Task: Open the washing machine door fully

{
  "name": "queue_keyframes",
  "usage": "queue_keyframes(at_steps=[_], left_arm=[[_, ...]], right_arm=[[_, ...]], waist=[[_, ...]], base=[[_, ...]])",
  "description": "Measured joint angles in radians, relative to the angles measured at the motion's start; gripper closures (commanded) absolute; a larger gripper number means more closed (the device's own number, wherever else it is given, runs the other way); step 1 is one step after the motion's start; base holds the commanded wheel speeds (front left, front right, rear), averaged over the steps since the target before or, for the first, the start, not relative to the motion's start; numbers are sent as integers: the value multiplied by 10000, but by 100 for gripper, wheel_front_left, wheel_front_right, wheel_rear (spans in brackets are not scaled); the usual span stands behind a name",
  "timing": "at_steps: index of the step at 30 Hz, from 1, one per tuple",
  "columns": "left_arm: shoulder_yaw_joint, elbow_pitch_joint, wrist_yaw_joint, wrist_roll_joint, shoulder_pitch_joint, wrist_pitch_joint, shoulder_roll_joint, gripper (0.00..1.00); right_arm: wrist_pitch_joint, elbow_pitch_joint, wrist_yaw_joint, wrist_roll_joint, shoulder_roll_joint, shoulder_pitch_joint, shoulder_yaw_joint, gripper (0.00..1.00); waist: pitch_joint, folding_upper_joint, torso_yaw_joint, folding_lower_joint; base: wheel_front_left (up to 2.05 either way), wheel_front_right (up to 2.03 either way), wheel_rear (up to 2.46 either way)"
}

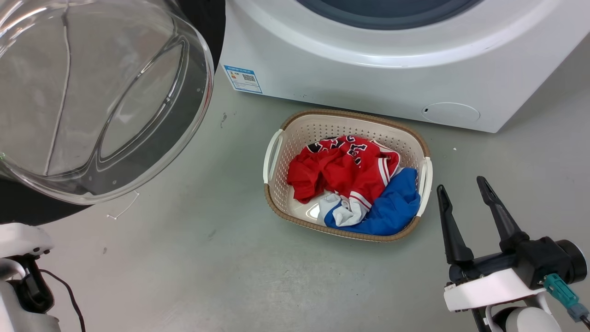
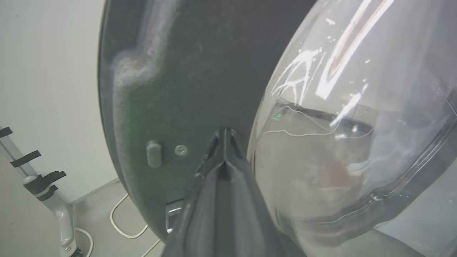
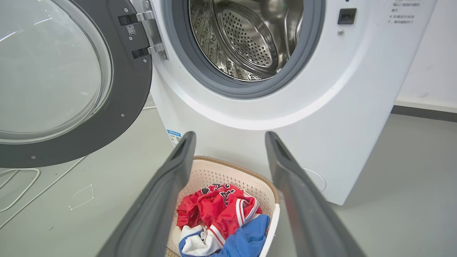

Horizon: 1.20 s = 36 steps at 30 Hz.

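The washing machine door is swung out to the left of the white washer, its clear glass bowl bulging towards me. In the right wrist view the door hangs on its hinge, leaving the steel drum exposed. My left gripper is shut with nothing between its fingers. Its tip sits at the door's dark inner ring, right beside the glass bowl. My right gripper stands open over the floor, right of the basket and apart from the door; it points at the washer's front.
A cream laundry basket with red, white and blue clothes stands on the grey floor in front of the washer. A small round flap sits low on the washer. White cables lie on the floor under the door.
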Motion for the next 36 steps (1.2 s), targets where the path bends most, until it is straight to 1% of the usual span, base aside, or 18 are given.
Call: queue_keyframes(at_steps=[10,19,28,36], left_arm=[[339,-79,-205,351,-17,2,-228,100],[274,-389,-378,779,608,2,-372,100],[-372,-1501,-690,1160,1751,2,-709,100],[-1616,-2397,-997,1398,2568,2,-863,100]], right_arm=[[0,59,0,2,96,0,2,0],[0,174,0,127,207,113,-52,0],[0,115,0,456,247,650,-301,0],[0,-295,0,497,247,1082,-698,0]], waist=[[-135,1,-76,0],[-790,0,-188,-1],[-1796,0,-348,-1],[-2630,0,-530,-1]], base=[[0,0,0],[0,0,0],[0,0,0],[0,0,0]])
